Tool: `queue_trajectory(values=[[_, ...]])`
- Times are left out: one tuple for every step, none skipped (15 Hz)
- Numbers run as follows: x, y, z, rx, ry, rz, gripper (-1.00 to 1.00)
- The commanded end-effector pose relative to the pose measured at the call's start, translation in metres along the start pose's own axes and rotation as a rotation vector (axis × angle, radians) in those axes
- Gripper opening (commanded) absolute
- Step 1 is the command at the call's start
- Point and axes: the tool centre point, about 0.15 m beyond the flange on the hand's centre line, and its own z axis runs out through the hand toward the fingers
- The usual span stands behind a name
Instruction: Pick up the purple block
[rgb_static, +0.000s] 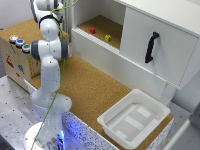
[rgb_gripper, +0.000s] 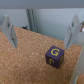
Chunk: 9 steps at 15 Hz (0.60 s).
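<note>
White arm (rgb_static: 49, 65) over cork table (rgb_static: 95, 92), white tray (rgb_static: 134, 119), red block (rgb_static: 92, 30) and yellow block (rgb_static: 108, 38) in cabinet (rgb_static: 150, 35).

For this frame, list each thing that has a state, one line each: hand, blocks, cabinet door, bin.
hand: open, fingers apart and holding nothing, above the cork surface.
purple block: on the cork, not grasped, yellow G facing up, lying between and below the fingers.
red block: resting inside the open shelf compartment.
yellow block: resting in the same compartment, apart from the red one.
cabinet door: slid to the right, black handle showing.
white bin: upright, nothing seen inside.
</note>
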Motion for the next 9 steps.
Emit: queue_trajectory(values=[[0.000,-0.001,-0.006,-0.001,-0.026,-0.030,1.00],[0.000,0.000,0.000,0.000,0.000,-0.003,1.00],[0.003,-0.004,-0.004,-0.011,0.013,-0.052,1.00],[0.003,-0.002,-0.008,-0.035,-0.013,-0.127,1.00],[0.003,-0.002,-0.010,-0.045,-0.027,-0.184,1.00],[0.002,-0.001,-0.016,-0.072,-0.046,-0.259,1.00],[0.000,0.000,-0.021,-0.062,-0.075,-0.309,1.00],[-0.001,-0.003,-0.025,-0.057,-0.094,-0.385,1.00],[-0.001,-0.005,-0.029,-0.060,-0.110,-0.439,1.00]])
